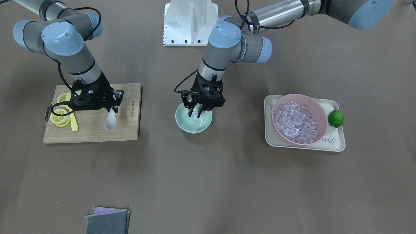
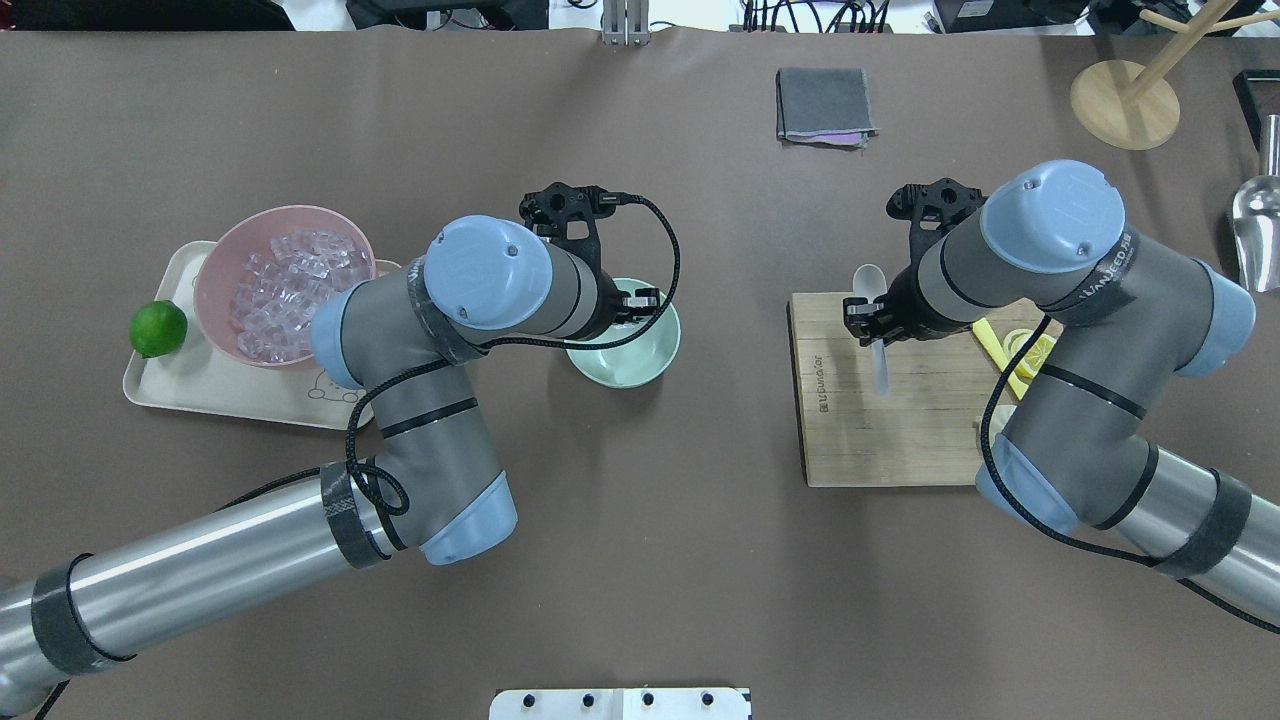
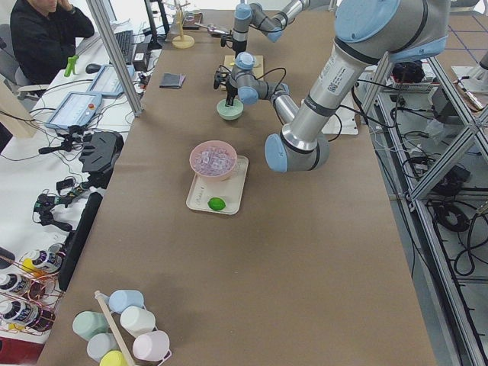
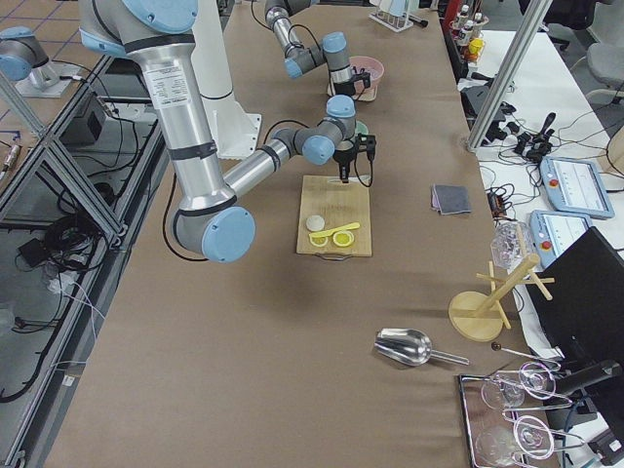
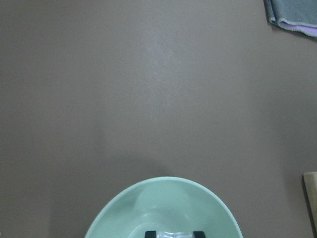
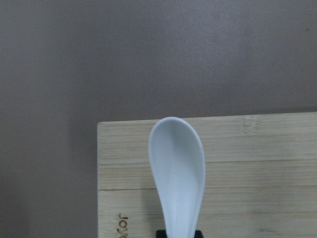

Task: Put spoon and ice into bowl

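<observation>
Neither thing was yet lying in the small pale mint-green bowl (image 1: 185, 125) at the middle of the bench (image 1: 208, 182). The left end effector (image 1: 194, 112) was closed on one clear ice cube (image 5: 173, 233) just over that bowl. The heap of ice (image 1: 297, 121) lay in the larger pink bowl (image 1: 320, 109). The right end effector (image 1: 111, 109) was closed on the handle of the small white soup spoon (image 1: 110, 122), over the wooden cutting board (image 1: 94, 133). The pinched cube was shown by the left wrist view, while in the overhead view it was hidden by the arm.
</observation>
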